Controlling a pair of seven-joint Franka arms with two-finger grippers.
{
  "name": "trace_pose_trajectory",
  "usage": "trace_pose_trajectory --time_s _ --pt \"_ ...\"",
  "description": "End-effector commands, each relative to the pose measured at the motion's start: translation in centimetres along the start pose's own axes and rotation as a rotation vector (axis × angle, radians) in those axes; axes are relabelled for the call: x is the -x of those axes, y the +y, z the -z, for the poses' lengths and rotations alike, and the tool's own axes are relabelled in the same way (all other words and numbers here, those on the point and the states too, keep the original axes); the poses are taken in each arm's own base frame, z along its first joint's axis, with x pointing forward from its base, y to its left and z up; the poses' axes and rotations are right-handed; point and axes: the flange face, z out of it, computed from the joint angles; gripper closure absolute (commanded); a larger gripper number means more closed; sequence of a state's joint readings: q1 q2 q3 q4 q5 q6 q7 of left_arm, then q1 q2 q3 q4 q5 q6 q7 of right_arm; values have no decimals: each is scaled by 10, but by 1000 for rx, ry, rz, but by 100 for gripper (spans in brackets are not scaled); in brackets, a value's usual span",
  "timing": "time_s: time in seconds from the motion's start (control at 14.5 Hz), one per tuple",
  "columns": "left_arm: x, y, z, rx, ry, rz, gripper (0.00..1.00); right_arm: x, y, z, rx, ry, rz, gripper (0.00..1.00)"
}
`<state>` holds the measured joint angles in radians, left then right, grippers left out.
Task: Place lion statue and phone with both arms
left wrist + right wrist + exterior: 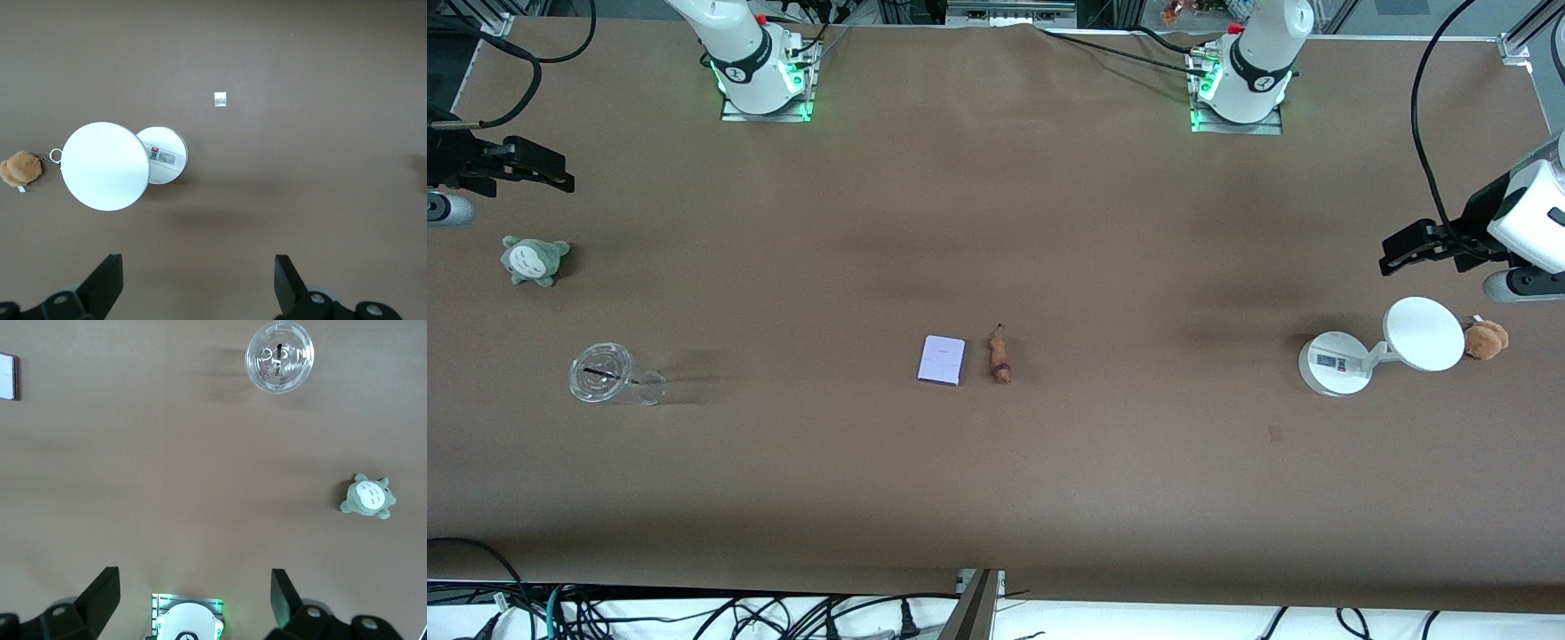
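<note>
The phone, a flat pale lavender-white rectangle, lies at the middle of the table. The lion statue, a slim orange-brown figurine with a dark tail, lies just beside it toward the left arm's end. Both lie free, far from either gripper. My left gripper hangs open and empty over the left arm's end of the table; the left wrist view shows its jaws wide apart. My right gripper hangs open and empty over the right arm's end. An edge of the phone shows in the right wrist view.
A white round-based stand with a disc and a brown plush sit at the left arm's end. A grey-green plush and a clear lidded cup sit at the right arm's end. A small tape mark is on the cloth.
</note>
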<state>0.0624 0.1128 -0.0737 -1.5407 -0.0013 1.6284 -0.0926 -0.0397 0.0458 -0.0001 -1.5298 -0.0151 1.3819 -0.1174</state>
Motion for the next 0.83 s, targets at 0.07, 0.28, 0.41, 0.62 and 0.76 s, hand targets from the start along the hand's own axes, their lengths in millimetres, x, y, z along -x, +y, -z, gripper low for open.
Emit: trace_pose_trajectory --time_s 0.07,0.28,0.41,0.62,0.76 --pt "-3 5 6 -19 15 -9 0 -2 0 5 4 -2 1 0" --pt "-7 4 1 -16 7 -10 0 -2 1 6 4 0 -2 0" --pt "-6 7 1 -2 4 -11 0 -2 0 5 4 -2 -10 0" --pt "-16 6 -19 24 -21 -12 0 -1 1 5 4 -5 -4 0" --pt "-19 9 -17 22 3 -16 0 -1 3 5 3 -5 -5 0"
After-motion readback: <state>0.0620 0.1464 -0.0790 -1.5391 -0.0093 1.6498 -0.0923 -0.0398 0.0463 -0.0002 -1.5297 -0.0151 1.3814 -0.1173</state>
